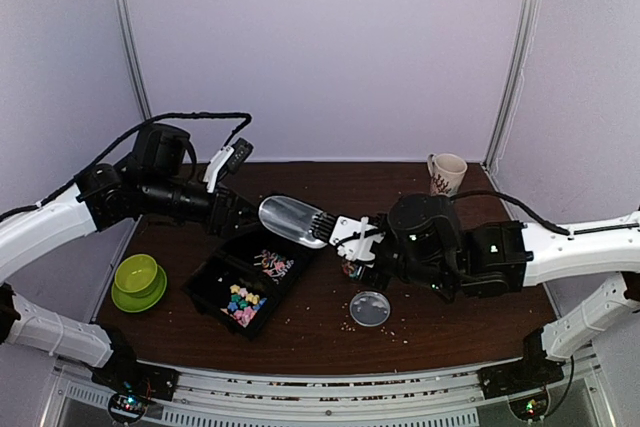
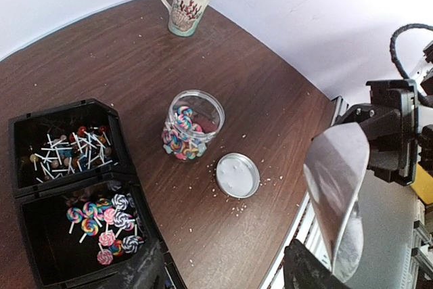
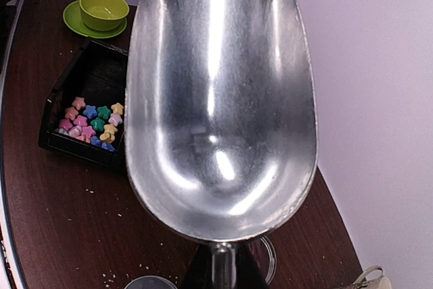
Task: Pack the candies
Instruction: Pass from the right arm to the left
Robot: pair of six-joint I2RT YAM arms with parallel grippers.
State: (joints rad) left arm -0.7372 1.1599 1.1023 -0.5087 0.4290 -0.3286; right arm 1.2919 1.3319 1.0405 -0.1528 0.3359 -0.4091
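Green bowl on its saucer sits at the desk's left. To its right, the left gripper hovers partly open and empty above a black tray holding candies. The right gripper clamps an empty steel scoop. More candies fill a glass jar beside its lid. A mug stands far right.
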